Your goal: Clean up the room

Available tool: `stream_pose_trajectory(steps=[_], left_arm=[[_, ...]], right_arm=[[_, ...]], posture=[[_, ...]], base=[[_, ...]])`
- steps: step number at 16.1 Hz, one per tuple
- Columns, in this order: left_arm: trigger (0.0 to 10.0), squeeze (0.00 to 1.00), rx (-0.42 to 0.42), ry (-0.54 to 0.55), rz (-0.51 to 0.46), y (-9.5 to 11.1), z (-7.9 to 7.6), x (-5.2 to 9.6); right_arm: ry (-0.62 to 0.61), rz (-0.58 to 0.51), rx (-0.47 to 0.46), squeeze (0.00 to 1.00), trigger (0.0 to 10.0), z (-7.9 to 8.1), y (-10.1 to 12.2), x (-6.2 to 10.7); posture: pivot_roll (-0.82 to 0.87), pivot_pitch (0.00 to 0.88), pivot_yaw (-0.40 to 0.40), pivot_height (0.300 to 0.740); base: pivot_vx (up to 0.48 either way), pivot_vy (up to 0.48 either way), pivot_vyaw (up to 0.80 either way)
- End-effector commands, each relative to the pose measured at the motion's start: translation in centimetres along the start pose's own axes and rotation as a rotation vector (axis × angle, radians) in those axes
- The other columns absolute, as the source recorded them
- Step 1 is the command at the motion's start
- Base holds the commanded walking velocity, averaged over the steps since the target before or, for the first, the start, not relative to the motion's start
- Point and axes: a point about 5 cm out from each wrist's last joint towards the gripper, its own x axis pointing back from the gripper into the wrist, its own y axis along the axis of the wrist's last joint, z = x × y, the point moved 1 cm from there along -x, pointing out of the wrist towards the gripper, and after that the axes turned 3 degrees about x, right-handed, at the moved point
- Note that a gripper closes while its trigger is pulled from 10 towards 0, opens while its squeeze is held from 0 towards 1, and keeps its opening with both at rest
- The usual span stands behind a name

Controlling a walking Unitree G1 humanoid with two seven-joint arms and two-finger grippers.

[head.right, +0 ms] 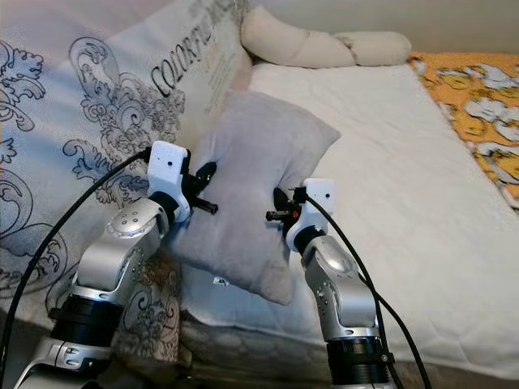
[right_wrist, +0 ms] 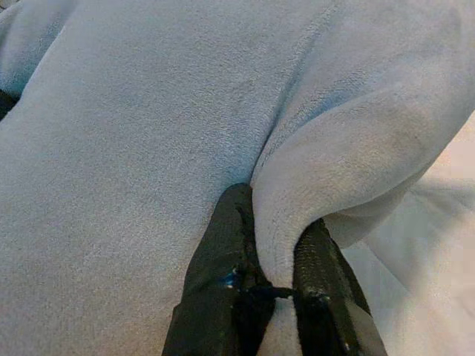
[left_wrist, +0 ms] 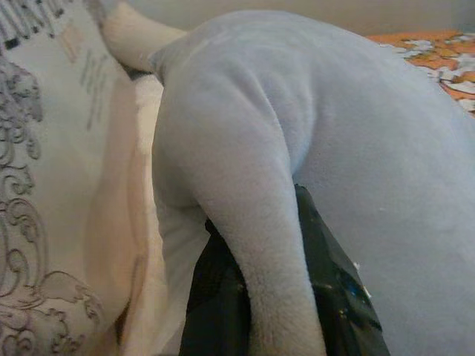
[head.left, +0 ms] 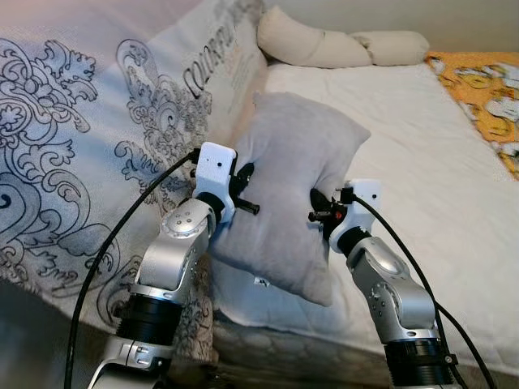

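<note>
A soft grey pillow (head.left: 296, 174) is held up over the near left part of the bed, tilted, its lower corner hanging near the mattress edge. My left gripper (head.left: 243, 180) is shut on a fold of its left edge; in the left wrist view the fingers (left_wrist: 215, 297) pinch a ridge of grey fabric (left_wrist: 252, 222). At the pillow's right side my right gripper (head.left: 323, 204) is shut on another fold, and the right wrist view has the fingers (right_wrist: 223, 252) squeezing the plush (right_wrist: 286, 222) between them.
The white mattress (head.left: 405, 154) stretches to the right. A large patterned white cushion (head.left: 97, 138) leans along the left. Two cream pillows (head.left: 324, 44) lie at the bed's head. An orange patterned blanket (head.left: 486, 85) covers the far right.
</note>
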Motion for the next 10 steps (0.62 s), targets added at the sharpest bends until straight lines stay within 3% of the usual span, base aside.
stream_pose_trajectory(steps=[1,10], left_arm=[[10.0,0.00,-0.021,-0.041,-0.036,0.84,-0.74,-0.19],[10.0,0.00,-0.028,-0.037,-0.021,0.45,-0.81,-0.23]], right_arm=[[0.033,-0.042,0.009,0.00,10.0,0.70,0.90,-0.24],[0.038,-0.032,0.018,0.00,10.0,0.72,0.70,-0.20]], posture=[[-0.06,0.000,0.054,0.740],[-0.07,0.000,0.049,0.740]], base=[[0.000,0.000,0.00],[0.000,0.000,0.00]])
